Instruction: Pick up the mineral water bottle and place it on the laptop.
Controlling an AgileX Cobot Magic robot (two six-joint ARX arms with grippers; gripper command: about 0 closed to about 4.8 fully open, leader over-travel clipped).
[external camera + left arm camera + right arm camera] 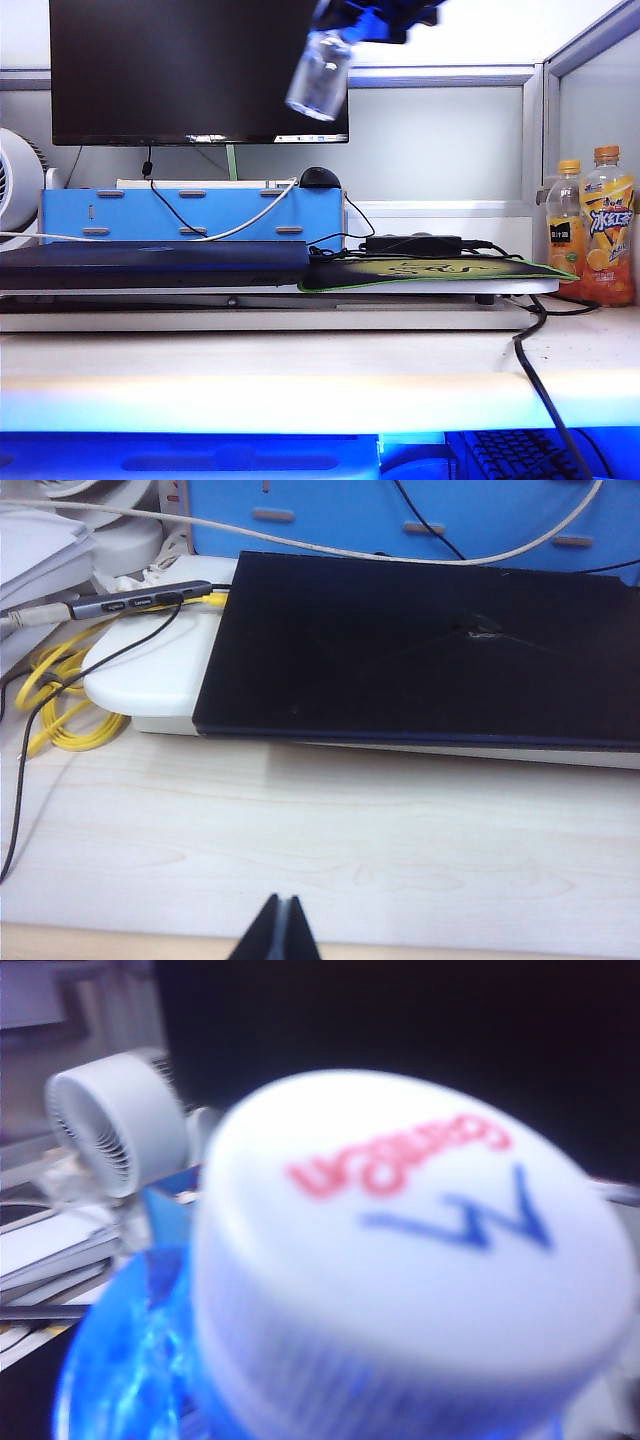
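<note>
The mineral water bottle point(319, 72) hangs tilted high in the air in front of the monitor, its base pointing down and left. My right gripper point(372, 18) is shut on its upper part at the top edge of the exterior view. The bottle's white cap point(420, 1250) with red lettering fills the right wrist view and hides the fingers. The laptop point(150, 263), a flat dark slab, lies closed on a white stand below and left of the bottle; its lid point(420, 650) shows in the left wrist view. My left gripper point(283, 932) is shut and empty, low over the wooden desk in front of the laptop.
A black monitor point(190, 70) stands behind a blue box point(190, 215). A green-edged mouse pad point(440, 270) with a power adapter point(412, 243) lies right of the laptop. Two orange-capped drink bottles point(595, 225) stand far right. A white fan point(15, 185), a yellow cable point(60, 705) and a keyboard point(520, 455) are near.
</note>
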